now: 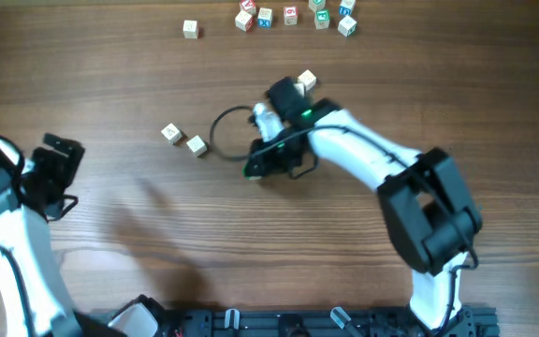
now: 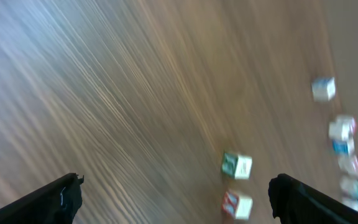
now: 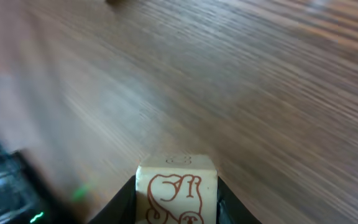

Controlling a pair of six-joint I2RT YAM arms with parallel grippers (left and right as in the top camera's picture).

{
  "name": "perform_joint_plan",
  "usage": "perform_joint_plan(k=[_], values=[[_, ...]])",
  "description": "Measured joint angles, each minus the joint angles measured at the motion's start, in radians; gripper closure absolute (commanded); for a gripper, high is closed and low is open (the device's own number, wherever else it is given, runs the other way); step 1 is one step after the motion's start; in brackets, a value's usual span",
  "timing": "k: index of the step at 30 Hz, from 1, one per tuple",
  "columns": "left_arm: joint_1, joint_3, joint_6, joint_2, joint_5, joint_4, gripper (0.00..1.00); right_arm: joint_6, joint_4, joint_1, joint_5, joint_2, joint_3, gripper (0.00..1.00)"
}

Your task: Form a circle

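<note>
Small wooden block [image 3: 176, 186] sits pinched in the right end effector [image 3: 176, 200], and it looks light, hard and smooth, so its flat sides are best to hold, while two more blocks [image 1: 196, 145] lie near on the tabletop [image 1: 110, 234] and the left end effector [image 2: 176, 185] gapes wide.

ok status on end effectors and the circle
Left end effector open, off to the side. Right end effector shut on a cube. Two cubes grouped, no circle yet. Nothing blocking.
</note>
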Motion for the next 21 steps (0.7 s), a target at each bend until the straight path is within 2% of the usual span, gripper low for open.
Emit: perform_joint_plan(k=[4,8,14,21], values=[[-0.005,0.0,0.013,0.085,0.077,-0.006,0.0,0.05,0.068,0.11,0.168,0.0,-0.003,0.86],[-0.005,0.0,0.033,0.105,0.079,-0.015,0.0,0.09,0.183,0.175,0.278,0.007,-0.006,0.86],[0.043,0.0,0.018,0.105,-0.027,-0.027,0.0,0.118,0.347,0.195,0.322,0.093,-0.003,0.86],[0.068,0.0,0.014,0.105,-0.068,-0.053,0.0,0.131,0.422,0.195,0.319,0.113,-0.003,0.87]])
